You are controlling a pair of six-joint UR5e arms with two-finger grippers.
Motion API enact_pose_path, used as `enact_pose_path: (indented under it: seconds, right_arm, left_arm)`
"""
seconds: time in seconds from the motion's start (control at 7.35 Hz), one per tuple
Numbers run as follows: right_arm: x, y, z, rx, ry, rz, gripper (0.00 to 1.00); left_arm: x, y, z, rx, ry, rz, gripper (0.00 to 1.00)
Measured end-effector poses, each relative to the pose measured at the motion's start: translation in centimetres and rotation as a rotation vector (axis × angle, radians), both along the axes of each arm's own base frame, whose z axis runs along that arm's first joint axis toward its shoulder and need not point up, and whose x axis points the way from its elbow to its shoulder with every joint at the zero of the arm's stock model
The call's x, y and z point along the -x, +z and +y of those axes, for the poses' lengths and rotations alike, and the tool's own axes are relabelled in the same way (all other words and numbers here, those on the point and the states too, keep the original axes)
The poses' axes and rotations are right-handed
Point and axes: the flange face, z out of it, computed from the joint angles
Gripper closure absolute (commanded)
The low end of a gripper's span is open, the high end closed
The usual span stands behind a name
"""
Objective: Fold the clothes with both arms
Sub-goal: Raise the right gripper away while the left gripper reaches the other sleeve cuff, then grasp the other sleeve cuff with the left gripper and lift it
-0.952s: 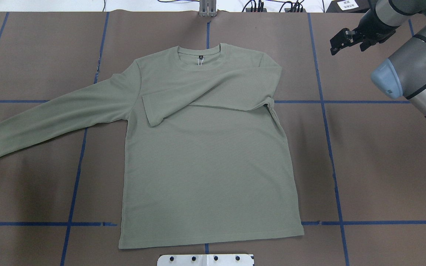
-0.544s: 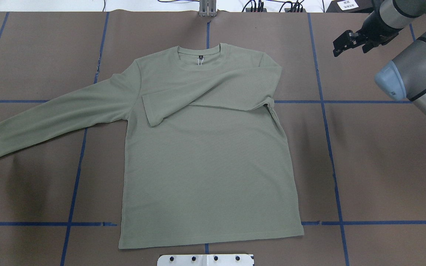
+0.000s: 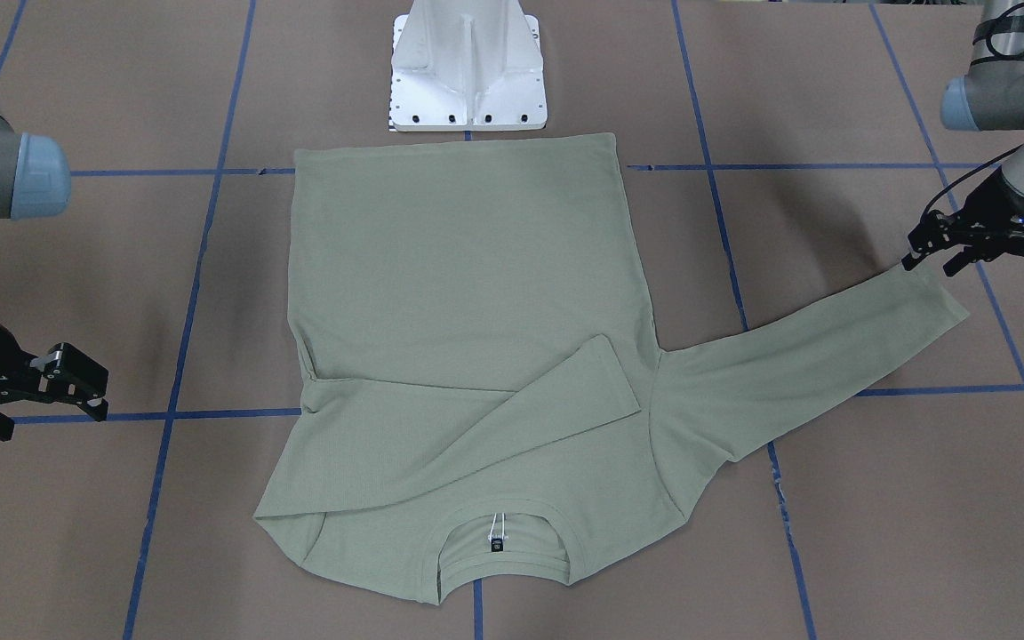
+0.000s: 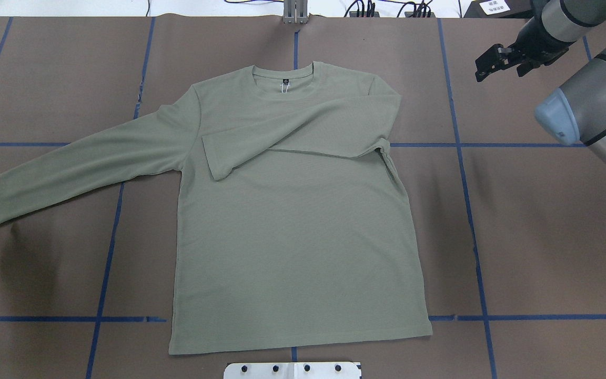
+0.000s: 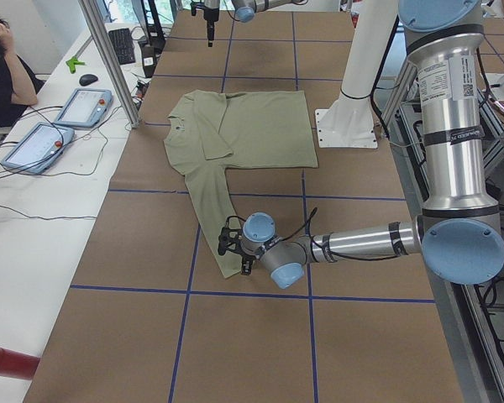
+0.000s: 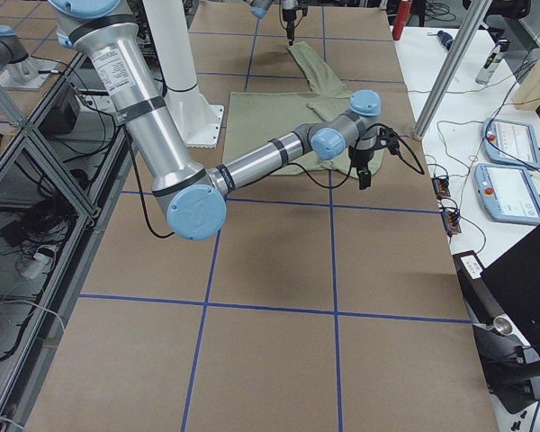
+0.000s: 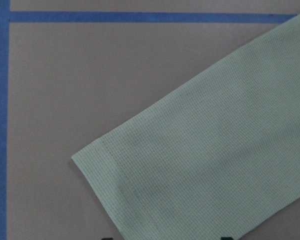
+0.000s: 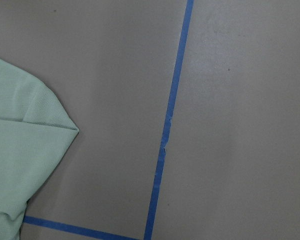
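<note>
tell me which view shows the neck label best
Front-facing: the neck label lies nearest that camera, dark with a white tag. Overhead shows it smaller, side views too small to tell, wrist views not at all.

The shirt (image 4: pixel 292 237) is rendered in pale sage green with a fine waffle knit, and a small dark label (image 4: pixel 285 81) is carried at its neck. The desk (image 4: pixel 545 237) is covered in matt brown and crossed by a grid of blue tape lines (image 4: pixel 471 231). The right arm (image 4: pixel 597 89) and left arm (image 5: pixel 454 151) are finished in grey and silver, with light-blue joint caps. The right gripper (image 4: pixel 484 66) and left gripper (image 3: pixel 930 258) are black. The pedestal (image 3: pixel 468 71) is painted white.
</note>
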Motion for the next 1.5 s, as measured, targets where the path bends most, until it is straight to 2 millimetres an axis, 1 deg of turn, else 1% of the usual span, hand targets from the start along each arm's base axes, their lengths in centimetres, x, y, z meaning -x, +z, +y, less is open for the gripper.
enact_pose_path:
  seconds: [0.14, 0.27, 0.41, 0.54, 0.82, 0.95, 1.09, 1.22, 1.5]
  right_arm:
    - [-0.02, 0.07, 0.03, 0.001, 0.000, 0.000, 0.00]
    - [-0.03, 0.11, 0.05, 0.002, 0.001, 0.000, 0.00]
    - [-0.03, 0.14, 0.06, 0.003, 0.001, 0.001, 0.00]
    - [-0.03, 0.16, 0.07, 0.004, 0.001, 0.001, 0.00]
    - [-0.03, 0.15, 0.07, 0.005, 0.003, 0.000, 0.00]
    - [-0.03, 0.11, 0.06, 0.005, 0.003, 0.000, 0.00]
    - [-0.03, 0.10, 0.05, 0.004, 0.003, 0.000, 0.00]
    - [-0.03, 0.11, 0.06, 0.005, 0.003, 0.000, 0.00]
    - [-0.03, 0.06, 0.05, 0.004, 0.004, -0.001, 0.00]
  left_arm:
    - [-0.40, -0.03, 0.17, -0.005, 0.011, 0.002, 0.27]
    - [-0.60, -0.02, 0.28, -0.008, 0.018, 0.003, 0.37]
    - [-0.66, 0.03, 0.35, -0.009, 0.021, 0.003, 0.44]
    - [-0.66, 0.13, 0.43, -0.008, 0.022, 0.001, 0.47]
    - [-0.56, 0.35, 0.62, -0.006, 0.023, -0.002, 0.47]
    - [-0.51, 0.45, 0.73, -0.005, 0.024, -0.003, 0.54]
    - [-0.46, 0.51, 0.75, -0.007, 0.021, -0.007, 0.83]
    - [-0.41, 0.57, 0.76, -0.012, 0.016, -0.011, 1.00]
    - [-0.38, 0.59, 0.80, -0.020, 0.015, -0.012, 1.00]
